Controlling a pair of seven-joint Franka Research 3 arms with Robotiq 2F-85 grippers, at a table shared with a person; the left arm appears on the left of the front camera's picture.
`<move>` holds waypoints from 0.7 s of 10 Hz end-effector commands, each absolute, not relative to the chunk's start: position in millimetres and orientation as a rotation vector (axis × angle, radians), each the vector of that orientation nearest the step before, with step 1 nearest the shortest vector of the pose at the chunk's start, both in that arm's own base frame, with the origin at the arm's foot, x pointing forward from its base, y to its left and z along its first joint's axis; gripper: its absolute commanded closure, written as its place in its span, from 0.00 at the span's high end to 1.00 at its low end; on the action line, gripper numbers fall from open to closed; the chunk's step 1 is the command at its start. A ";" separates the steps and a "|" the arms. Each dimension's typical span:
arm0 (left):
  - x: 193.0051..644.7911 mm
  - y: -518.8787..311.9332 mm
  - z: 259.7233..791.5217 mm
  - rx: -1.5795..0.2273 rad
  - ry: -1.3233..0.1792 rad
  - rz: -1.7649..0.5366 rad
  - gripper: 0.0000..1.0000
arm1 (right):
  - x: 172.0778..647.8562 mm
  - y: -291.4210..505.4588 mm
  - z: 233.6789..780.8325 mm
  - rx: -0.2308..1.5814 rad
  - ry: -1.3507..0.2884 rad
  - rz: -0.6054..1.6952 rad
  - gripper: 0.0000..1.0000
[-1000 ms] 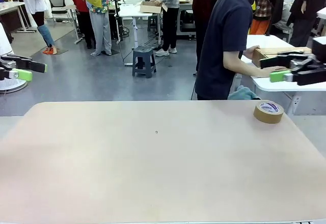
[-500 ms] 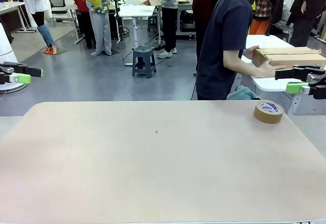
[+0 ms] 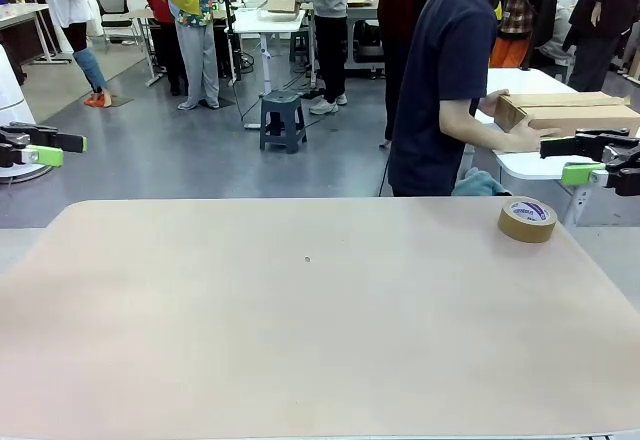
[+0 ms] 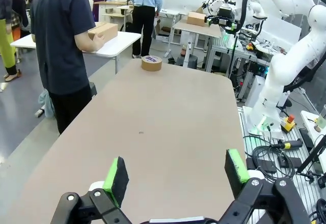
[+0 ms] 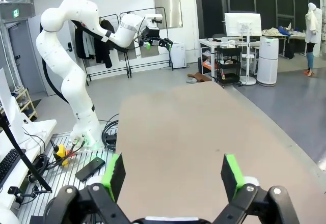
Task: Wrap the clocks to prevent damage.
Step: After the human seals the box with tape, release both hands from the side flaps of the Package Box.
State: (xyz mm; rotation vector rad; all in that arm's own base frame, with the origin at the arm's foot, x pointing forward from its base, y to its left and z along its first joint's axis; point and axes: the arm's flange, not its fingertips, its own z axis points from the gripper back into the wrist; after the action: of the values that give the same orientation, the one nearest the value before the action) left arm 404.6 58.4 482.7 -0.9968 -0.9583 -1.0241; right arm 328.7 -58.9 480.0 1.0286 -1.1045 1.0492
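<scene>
The clocks are out of view. My left gripper (image 3: 62, 147) hangs open beyond the table's far left corner, nothing between its green pads; in the left wrist view its fingers (image 4: 116, 175) stand wide apart over the tabletop (image 4: 168, 122). At the right edge my right gripper (image 3: 577, 159) is open too, above and right of a roll of brown tape (image 3: 527, 219). Its pads (image 5: 232, 175) spread wide over bare table in the right wrist view.
The beige table (image 3: 300, 310) carries the tape roll near its far right corner. A person (image 3: 445, 80) in a dark shirt stands behind that corner, hands on a cardboard box (image 3: 565, 112) lying on a white side table (image 3: 535, 168).
My right gripper has drawn back to the right edge and the left has sunk slightly. The person still has hold of the cardboard box. Little has moved in the last half second.
</scene>
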 end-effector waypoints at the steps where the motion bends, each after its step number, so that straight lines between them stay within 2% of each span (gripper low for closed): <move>1: 403.0 59.7 484.5 -1.001 -0.940 -1.017 1.00 | 329.3 -58.1 480.7 1.039 -1.118 1.051 1.00; 7: 403.0 59.7 484.5 -1.001 -0.940 -1.017 1.00 | 329.3 -58.1 480.7 1.039 -1.118 1.051 1.00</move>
State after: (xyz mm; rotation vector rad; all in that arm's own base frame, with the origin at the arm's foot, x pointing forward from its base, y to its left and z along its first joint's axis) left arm 404.6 58.2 482.7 -0.9962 -0.9569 -1.0241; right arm 328.6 -58.4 480.1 1.0308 -1.1035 1.0509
